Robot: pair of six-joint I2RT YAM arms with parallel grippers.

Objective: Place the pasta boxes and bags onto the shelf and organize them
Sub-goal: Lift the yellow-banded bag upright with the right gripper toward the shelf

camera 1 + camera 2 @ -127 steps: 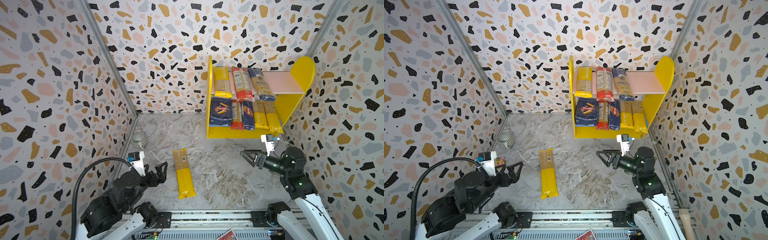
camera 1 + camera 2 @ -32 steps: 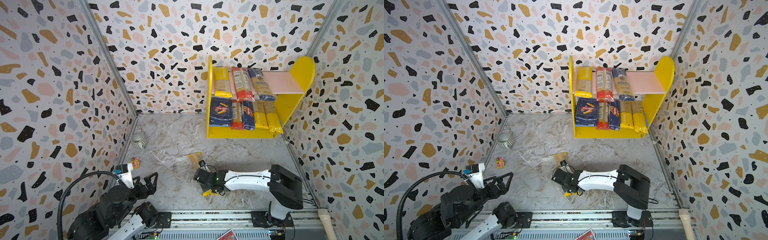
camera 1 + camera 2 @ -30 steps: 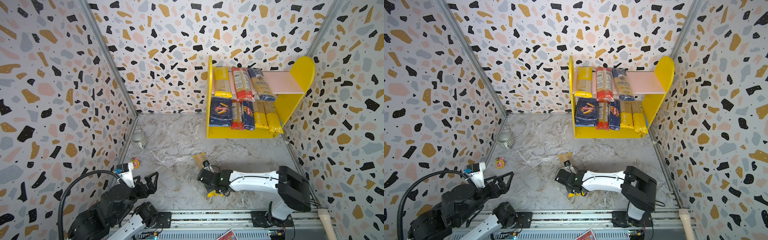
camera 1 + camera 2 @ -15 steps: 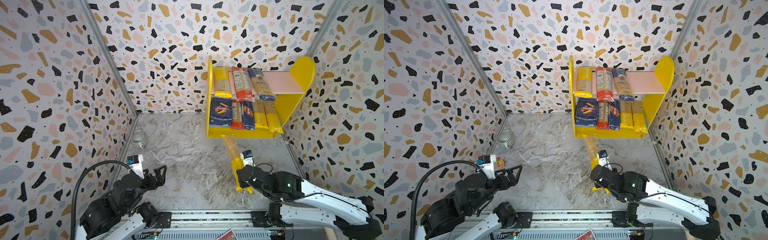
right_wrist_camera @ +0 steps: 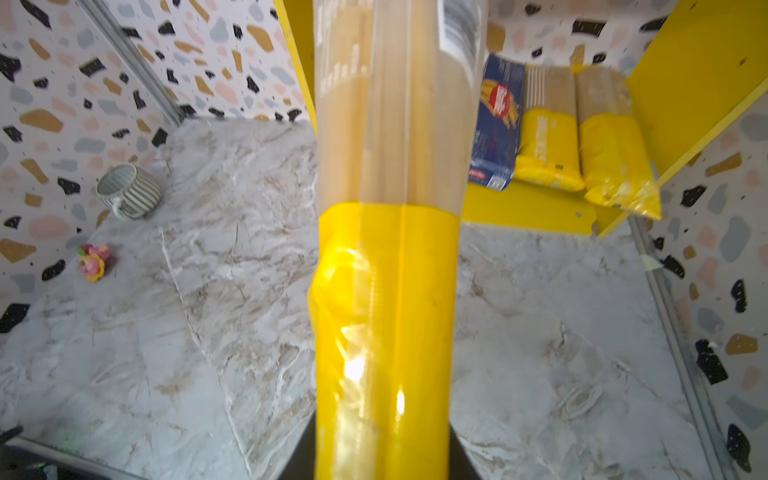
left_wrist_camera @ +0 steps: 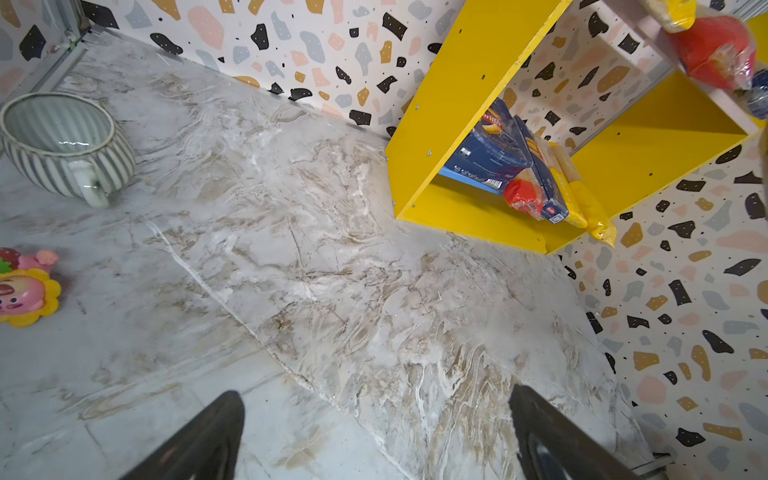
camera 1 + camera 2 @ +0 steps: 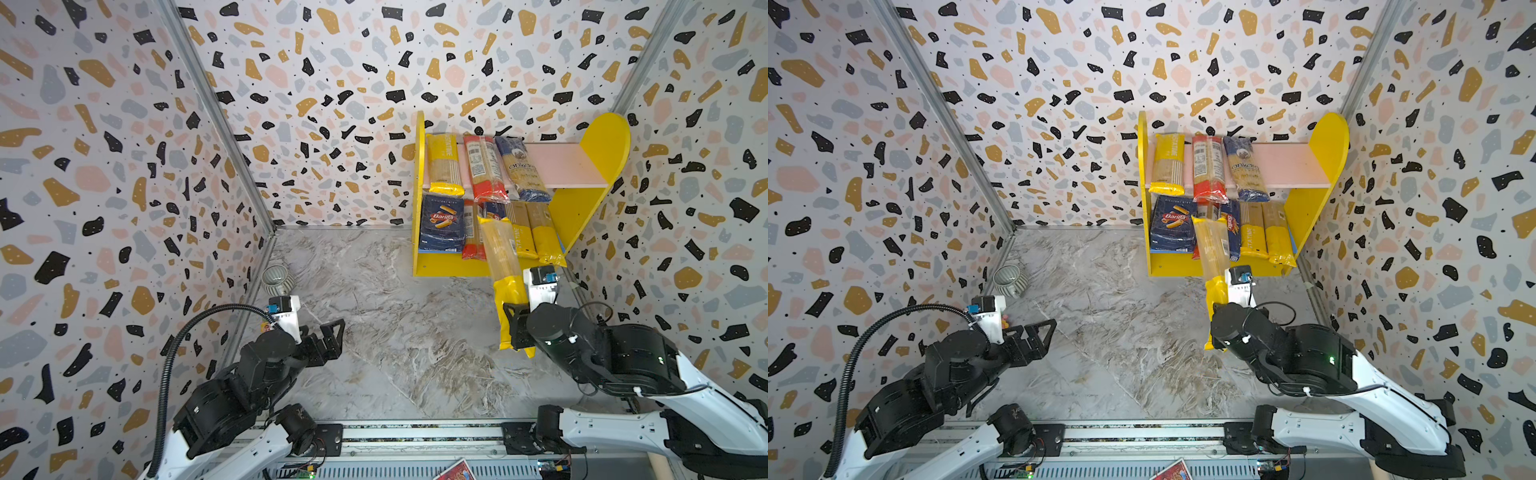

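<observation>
The right claw [image 7: 514, 328] clamps the yellow-ended bag [image 7: 500, 249], its clear end raised just in front of the shelf [image 7: 604, 137]; delivery is in hand; next it likely needs lifting onto the pink upper board [image 7: 569, 166], bare beside the far side panel; the left claw [image 7: 329, 341] gapes empty, well away from the shelf.

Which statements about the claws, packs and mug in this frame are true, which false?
The right claw is shut on a yellow-ended spaghetti pack. True.
The left claw is shut on another pack. False: the left claw is open and empty.
A yellow pack, a red pack and a blue pack lie on the pink upper board. True.
The striped mug lies tipped over. False: the striped mug stands upright on the table.
</observation>
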